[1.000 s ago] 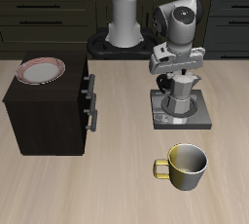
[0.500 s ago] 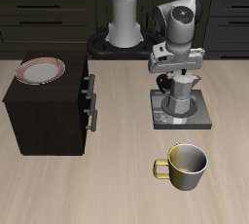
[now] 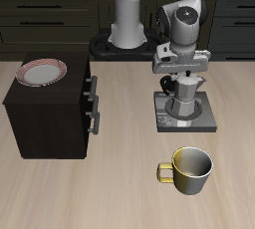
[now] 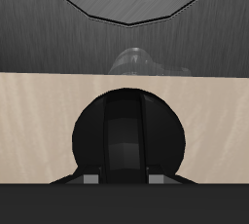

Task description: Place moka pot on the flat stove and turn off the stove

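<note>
The moka pot [image 3: 185, 95] stands upright on the flat stove [image 3: 185, 114], well inside its edges, and the gripper [image 3: 180, 75] sits behind the pot, at the stove's knob; whether its fingers clasp it I cannot tell. In front of the stove sits a yellow mug [image 3: 189, 169], bare table between them. A dark cabinet [image 3: 50, 109] holding a plate [image 3: 43, 72] stands apart, beside the stove.
</note>
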Controlling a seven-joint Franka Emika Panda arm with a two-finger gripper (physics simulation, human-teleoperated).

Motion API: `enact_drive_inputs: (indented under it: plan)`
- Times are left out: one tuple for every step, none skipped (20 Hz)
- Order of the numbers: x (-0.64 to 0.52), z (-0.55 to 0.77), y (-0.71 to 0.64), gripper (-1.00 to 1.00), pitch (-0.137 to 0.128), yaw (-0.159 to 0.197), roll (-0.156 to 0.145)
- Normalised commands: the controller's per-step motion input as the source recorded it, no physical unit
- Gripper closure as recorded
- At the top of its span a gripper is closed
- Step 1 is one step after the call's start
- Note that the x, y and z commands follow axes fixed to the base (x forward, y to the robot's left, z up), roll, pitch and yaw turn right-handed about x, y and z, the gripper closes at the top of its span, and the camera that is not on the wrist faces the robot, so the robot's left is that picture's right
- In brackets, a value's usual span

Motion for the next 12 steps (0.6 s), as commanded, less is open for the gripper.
enact_drive_inputs:
  plan:
    - [-0.01,0.01,0.07,1.0,0.011,-0.024,0.018]
    - [0.01,0.0,0.07,1.0,-0.001,-0.021,0.0]
    - [0.02,0.02,0.04,1.0,0.033,-0.091,0.039]
    - [-0.01,0.04,0.09,1.0,-0.008,-0.017,0.001]
    - [0.13,0.09,-0.11,1.0,0.031,-0.137,0.002]
    - [0.05,0.04,-0.07,1.0,0.021,-0.024,-0.002]
    - [-0.01,0.14,0.0,1.0,0.003,-0.104,-0.014]
    - [-0.01,0.08,-0.01,1.0,-0.043,-0.014,0.008]
    - [0.05,0.11,0.08,1.0,-0.003,-0.093,0.012]
    - [0.05,0.02,0.08,1.0,0.006,-0.007,0.004]
    - [0.11,0.06,0.02,1.0,-0.007,-0.068,-0.014]
    - [0.08,0.05,-0.06,1.0,-0.007,-0.059,-0.013]
